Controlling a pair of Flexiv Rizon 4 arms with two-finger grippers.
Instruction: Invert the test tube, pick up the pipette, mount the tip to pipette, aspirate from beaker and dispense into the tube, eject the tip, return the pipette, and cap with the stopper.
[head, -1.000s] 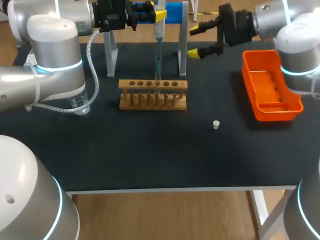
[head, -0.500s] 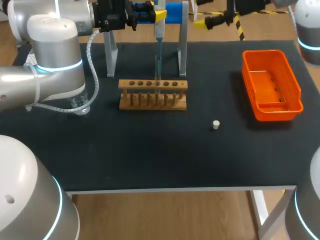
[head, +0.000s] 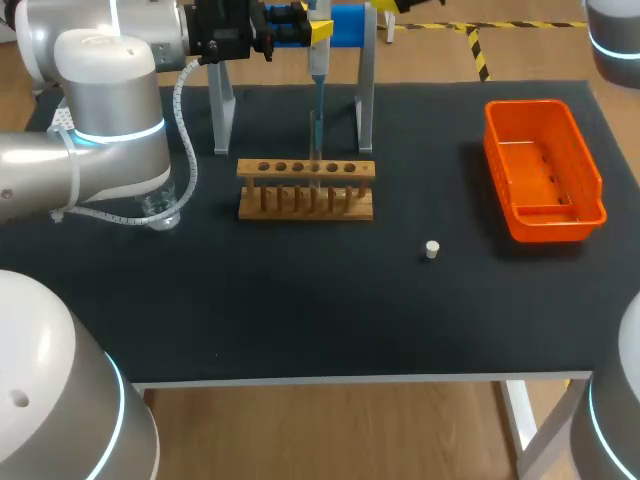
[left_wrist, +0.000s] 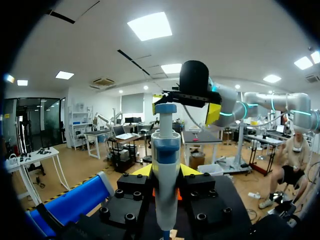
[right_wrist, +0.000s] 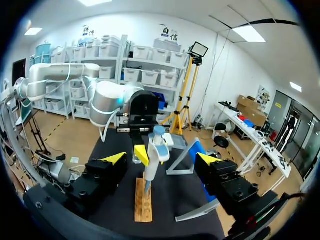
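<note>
— Across the head view, how many of each thing?

— One pipette (head: 318, 75), upright at upper middle, its lower end over the one wooden rack (head: 305, 190), which has six holes. One white stopper (head: 432, 249) lies alone right of centre. One orange bin (head: 545, 175) sits at the right. One beaker (head: 160, 210) is at the left, half under the left arm (head: 110, 120).

— And the pincers?

— From the left wrist view, the left gripper (left_wrist: 166, 172) pinches the pipette, with a yellow tip on each side. The right wrist view shows the right gripper (right_wrist: 161, 159) spread wide, with pipette and rack well ahead of it.

— Does the head view show that?

— Only a scrap of yellow at its top edge. The stopper shows from the head view alone.
</note>
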